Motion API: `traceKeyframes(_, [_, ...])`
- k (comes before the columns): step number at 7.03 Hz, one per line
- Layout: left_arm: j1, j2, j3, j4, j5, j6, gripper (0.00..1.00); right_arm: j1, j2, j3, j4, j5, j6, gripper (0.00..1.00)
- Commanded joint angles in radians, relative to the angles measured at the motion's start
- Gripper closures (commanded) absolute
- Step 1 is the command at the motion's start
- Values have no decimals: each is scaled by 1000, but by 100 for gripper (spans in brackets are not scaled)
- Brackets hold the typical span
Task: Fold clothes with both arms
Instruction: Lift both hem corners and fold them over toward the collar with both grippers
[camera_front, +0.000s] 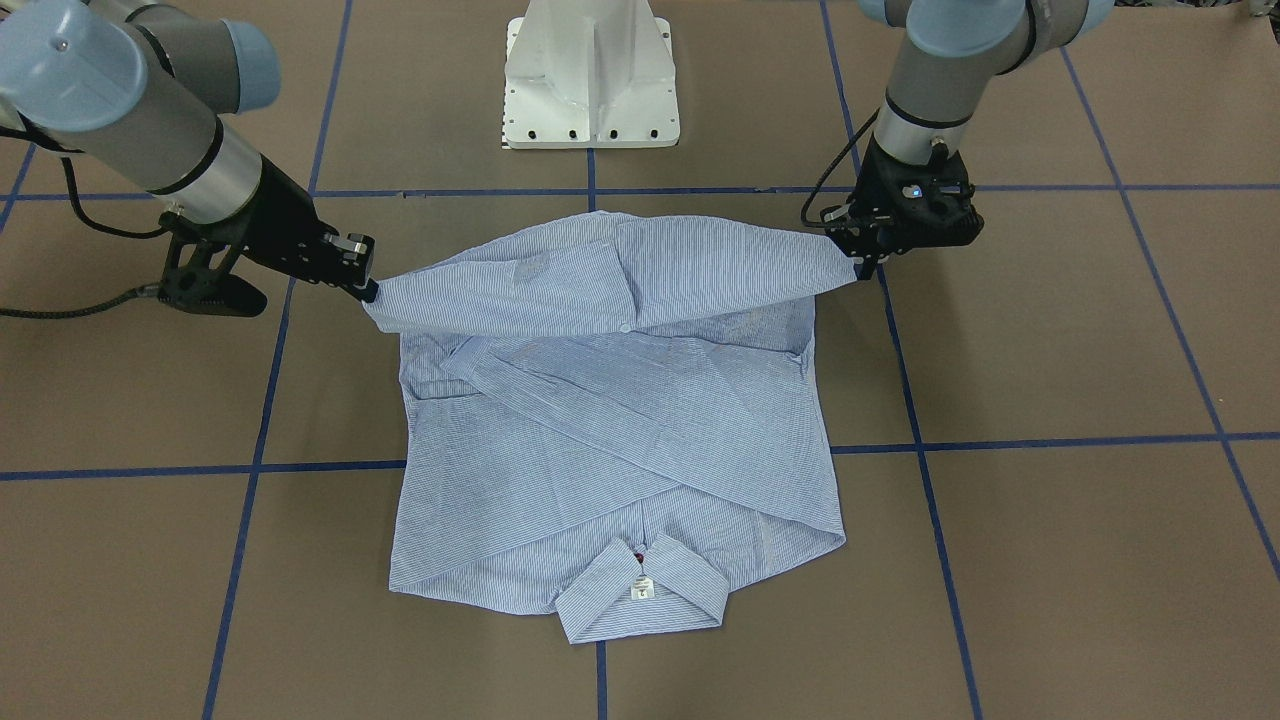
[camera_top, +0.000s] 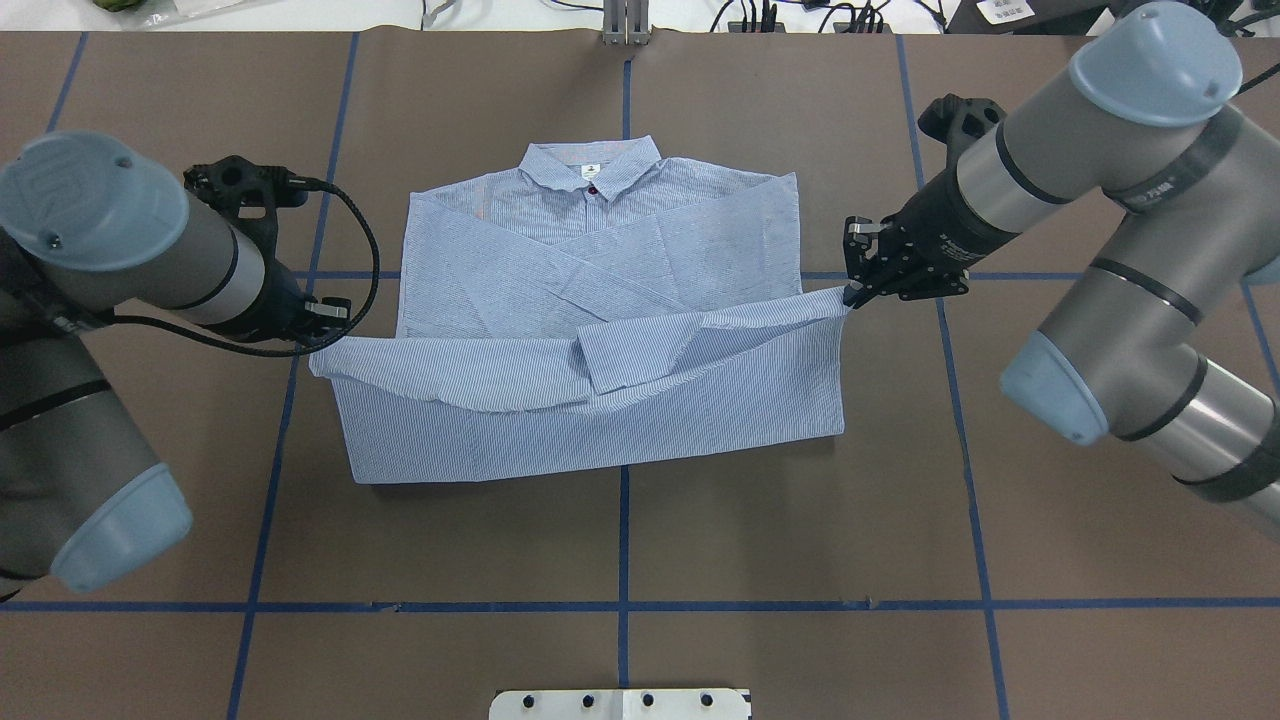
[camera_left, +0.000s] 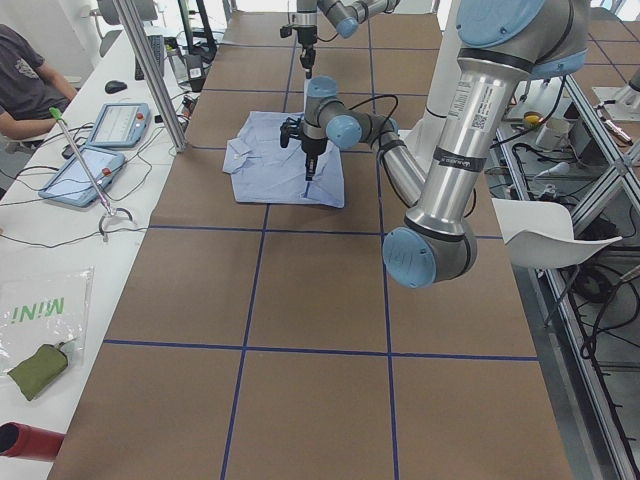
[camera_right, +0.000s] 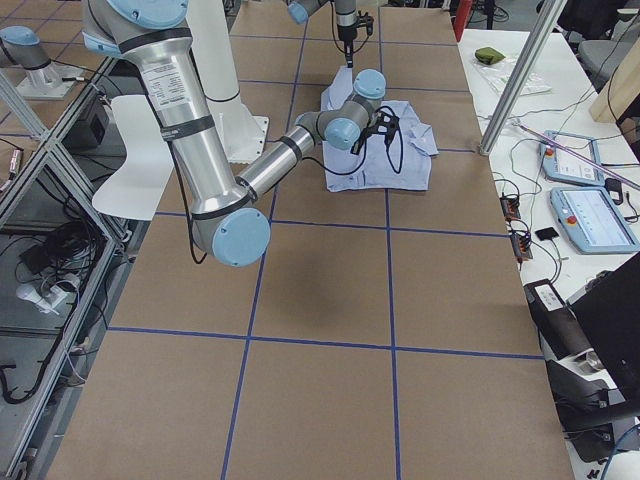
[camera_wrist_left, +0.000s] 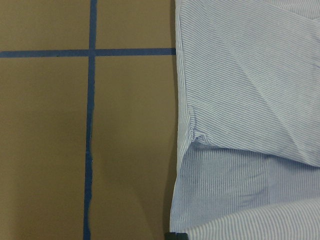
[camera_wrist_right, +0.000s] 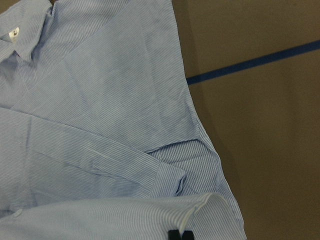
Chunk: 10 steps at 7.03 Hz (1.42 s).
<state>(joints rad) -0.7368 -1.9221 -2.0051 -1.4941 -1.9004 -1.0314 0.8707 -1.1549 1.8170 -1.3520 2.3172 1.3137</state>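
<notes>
Two corners of the shirt (camera_top: 600, 430) are off the table (camera_top: 800, 550), one in each gripper. The left gripper (camera_top: 330, 318) has its fingers pinched narrow on the hem corner at its own side. The right gripper (camera_top: 852, 292) is clamped the same way on the opposite corner. Between them the hem hangs as a fairly taut band with a slight sag in the middle, so the lower part of the garment is raised as a flap.

The shirt lies front-up about midway between the table's two ends, with its collar (camera_top: 590, 165) toward the edge opposite the robot's base and its bottom fold toward the base. The sleeves (camera_top: 560, 270) are already crossed over the chest, which leaves a neat rectangle to halve.

Holding both corners level and pulled apart most likely serves to keep the hem straight, so that it can land parallel to the shoulders. Judging from this, the step in hand is the bottom-to-collar fold, roughly half carried over. The main risks seem to be uneven travel, which would skew the edge, and the sagging middle creasing when it is laid down.
</notes>
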Motion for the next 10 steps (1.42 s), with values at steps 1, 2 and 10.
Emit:
traceKeyframes(1, [-82, -66, 116, -55, -2, 54, 100, 36, 76, -99, 1, -2, -33, 100])
traceKeyframes(2, [-99, -108, 182, -96, -12, 54, 100, 50, 122, -155, 1, -6, -33, 100])
traceKeyframes(10, [-139, -210, 539, -410, -14, 50, 100, 79, 245, -447, 149, -35, -40, 100])
